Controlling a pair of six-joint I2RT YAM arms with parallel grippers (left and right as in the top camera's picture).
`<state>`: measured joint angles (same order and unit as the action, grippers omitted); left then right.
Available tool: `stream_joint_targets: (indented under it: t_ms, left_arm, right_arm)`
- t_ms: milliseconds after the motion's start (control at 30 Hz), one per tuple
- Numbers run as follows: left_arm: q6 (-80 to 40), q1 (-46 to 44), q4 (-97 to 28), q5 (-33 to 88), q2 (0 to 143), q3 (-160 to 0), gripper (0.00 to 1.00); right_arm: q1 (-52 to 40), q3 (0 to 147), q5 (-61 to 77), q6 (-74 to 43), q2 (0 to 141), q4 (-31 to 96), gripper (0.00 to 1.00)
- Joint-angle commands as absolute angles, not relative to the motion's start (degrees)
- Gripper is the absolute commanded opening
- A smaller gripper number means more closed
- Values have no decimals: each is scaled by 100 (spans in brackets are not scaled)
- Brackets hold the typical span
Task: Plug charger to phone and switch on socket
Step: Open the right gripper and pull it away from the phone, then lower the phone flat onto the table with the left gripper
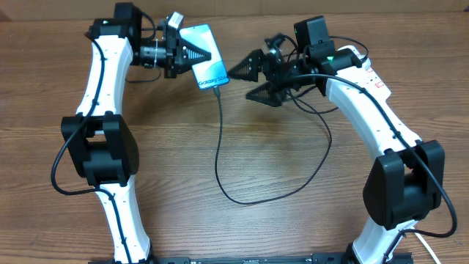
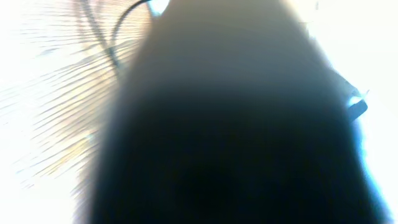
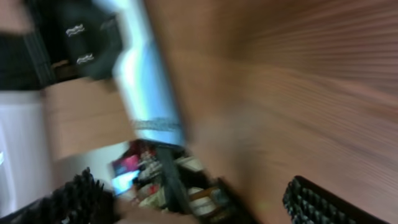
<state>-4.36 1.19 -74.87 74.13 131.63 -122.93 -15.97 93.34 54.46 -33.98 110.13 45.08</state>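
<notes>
Charger (image 1: 219, 125) tip at phone (image 1: 210, 62) edge

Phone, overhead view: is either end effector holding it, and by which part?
The left end effector clamps the phone across one long edge, above the middle. The right end effector is open and holds nothing.

We've just got a brown wood-grain table (image 1: 293, 227) here, with a plain beige wall (image 1: 242, 6) behind its far edge.
</notes>
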Motion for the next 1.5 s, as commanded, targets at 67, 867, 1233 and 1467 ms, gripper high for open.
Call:
stream_joint_targets:
  t_ms: [67,867,1233,1467]
  left_arm:
    - [1133,-49,-8333,6001,13072,-12348,4]
    - [1247,-604,-7922,5472,14400,-12348,4]
    - [99,-1164,-7050,4611,14505,-12346,4]
    - [-86,-1194,-6930,4604,14676,-12346,4]
  right_arm:
    - [-1437,9413,3380,-2829,11050,5105,100]
    - [-1160,9413,2698,-2711,11050,5527,100]
    - [-1160,9413,2700,-2711,11050,5551,100]
    - [-1160,9413,2700,-2709,11050,5634,100]
